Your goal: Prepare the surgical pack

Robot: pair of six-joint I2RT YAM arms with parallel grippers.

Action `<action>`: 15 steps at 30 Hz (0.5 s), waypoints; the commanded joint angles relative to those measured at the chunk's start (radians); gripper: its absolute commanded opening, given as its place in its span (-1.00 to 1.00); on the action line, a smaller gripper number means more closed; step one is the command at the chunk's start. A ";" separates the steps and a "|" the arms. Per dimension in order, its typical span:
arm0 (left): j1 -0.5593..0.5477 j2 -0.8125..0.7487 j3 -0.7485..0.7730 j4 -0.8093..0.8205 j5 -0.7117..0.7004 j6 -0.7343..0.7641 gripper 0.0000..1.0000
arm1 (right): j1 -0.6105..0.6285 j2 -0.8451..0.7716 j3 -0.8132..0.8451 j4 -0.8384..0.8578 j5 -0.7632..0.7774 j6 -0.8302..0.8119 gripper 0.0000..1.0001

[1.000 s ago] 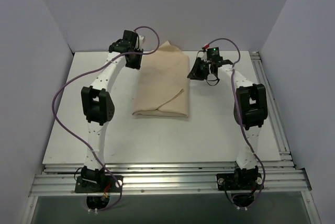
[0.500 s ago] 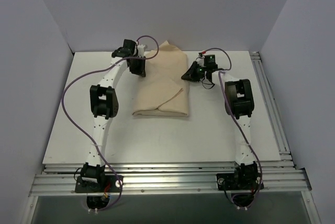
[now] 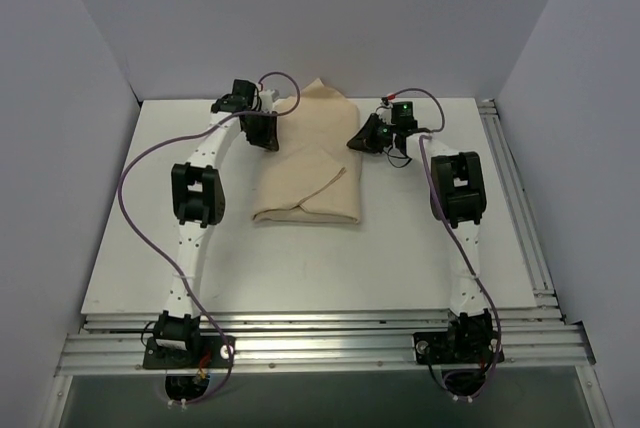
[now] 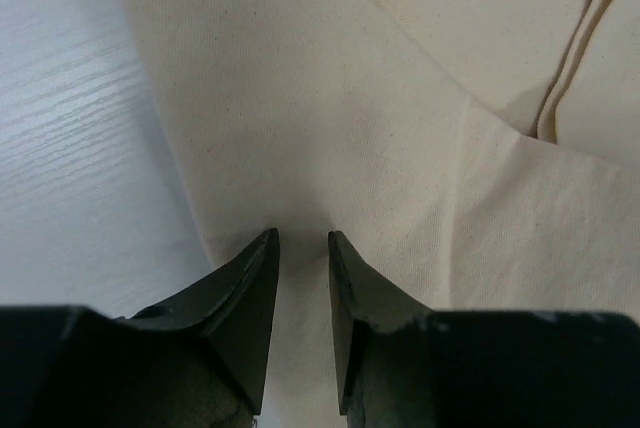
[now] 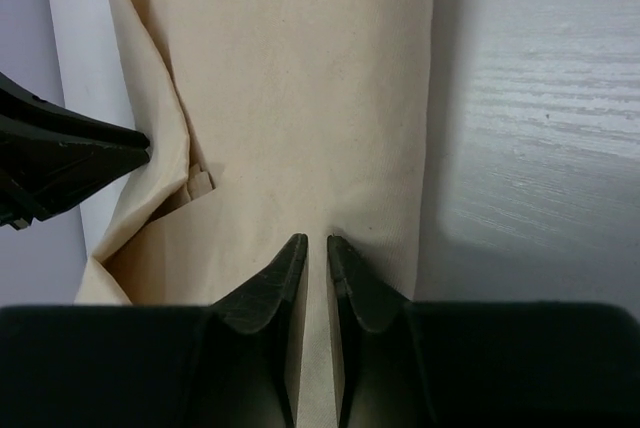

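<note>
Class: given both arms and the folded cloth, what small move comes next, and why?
Probably close the left fingers and right fingers firmly onto the cloth: both sit nearly shut at its opposite sides, but a firm pinch isn't evident.

The top external camera looks down from behind the arms over the whole table [image 3: 300, 258]. The wrist cameras sit close behind the left gripper [image 4: 302, 238] and right gripper [image 5: 316, 240], facing the cloth bundle [image 3: 310, 163] that all three views share.

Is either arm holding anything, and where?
Cannot tell. Left gripper and right gripper rest nearly closed jaws at opposite side edges of the cloth bundle; no pinch shows.
</note>
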 commanded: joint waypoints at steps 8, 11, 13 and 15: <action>0.002 -0.207 0.004 -0.033 -0.124 -0.042 -0.10 | 0.003 -0.182 -0.039 -0.095 0.019 -0.091 -0.26; 0.011 -0.266 -0.042 -0.067 -0.187 -0.037 -0.08 | 0.009 -0.260 -0.106 -0.146 0.053 -0.124 -0.18; 0.017 -0.304 -0.101 -0.099 -0.209 -0.031 -0.03 | 0.022 -0.297 -0.159 -0.184 0.071 -0.163 -0.13; 0.023 -0.335 -0.156 -0.120 -0.224 -0.031 0.01 | 0.034 -0.344 -0.186 -0.246 0.100 -0.206 -0.10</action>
